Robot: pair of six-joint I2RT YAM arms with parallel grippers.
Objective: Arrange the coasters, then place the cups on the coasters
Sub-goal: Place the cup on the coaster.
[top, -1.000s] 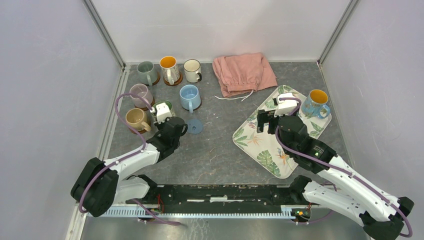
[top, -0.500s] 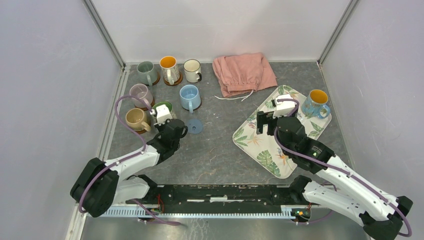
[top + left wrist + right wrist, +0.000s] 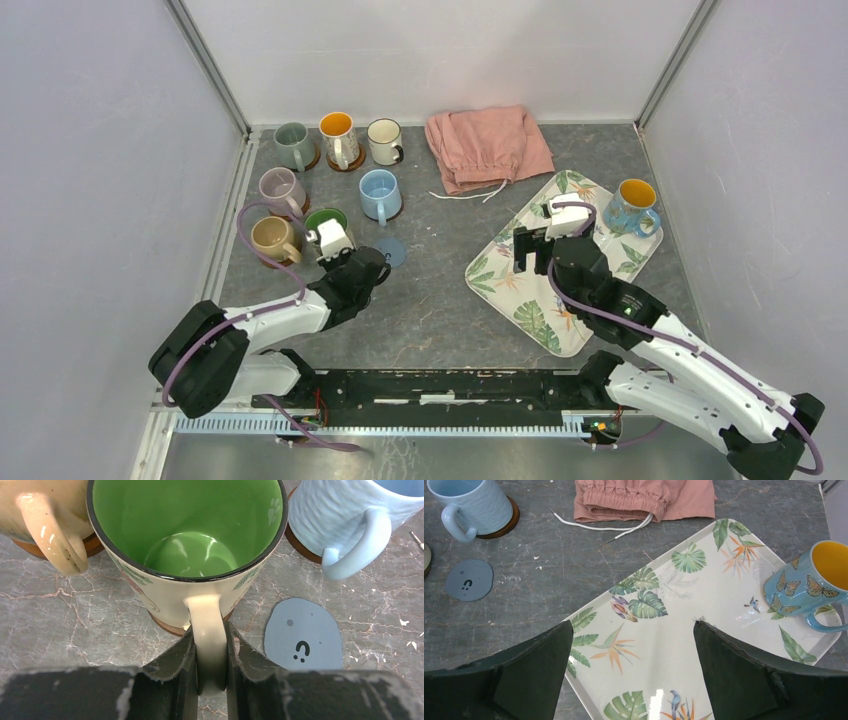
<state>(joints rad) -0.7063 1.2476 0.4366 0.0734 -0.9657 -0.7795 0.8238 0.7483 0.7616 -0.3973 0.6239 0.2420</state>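
A cup with a green inside (image 3: pixel 187 540) stands on a brown coaster (image 3: pixel 167 625), and my left gripper (image 3: pixel 210 650) is shut on its cream handle. From above, this cup (image 3: pixel 325 217) is among six other cups on coasters at the back left, the beige cup (image 3: pixel 270 238) to its left. A bare blue coaster (image 3: pixel 389 251) lies just right of it, near the light blue cup (image 3: pixel 379 193). My right gripper (image 3: pixel 633 650) hangs open over the leaf-patterned tray (image 3: pixel 704 610). A blue butterfly cup with an orange inside (image 3: pixel 811 580) stands on the tray's right end.
A pink folded cloth (image 3: pixel 487 146) with a white drawstring lies at the back middle. The tray (image 3: pixel 520 290) lies slantwise on the right half of the table. White walls with metal posts close in the back and sides.
My left wrist has shifted a little nearer and to the right, uncovering more of the green-inside cup. The right gripper has sunk slightly over the tray.
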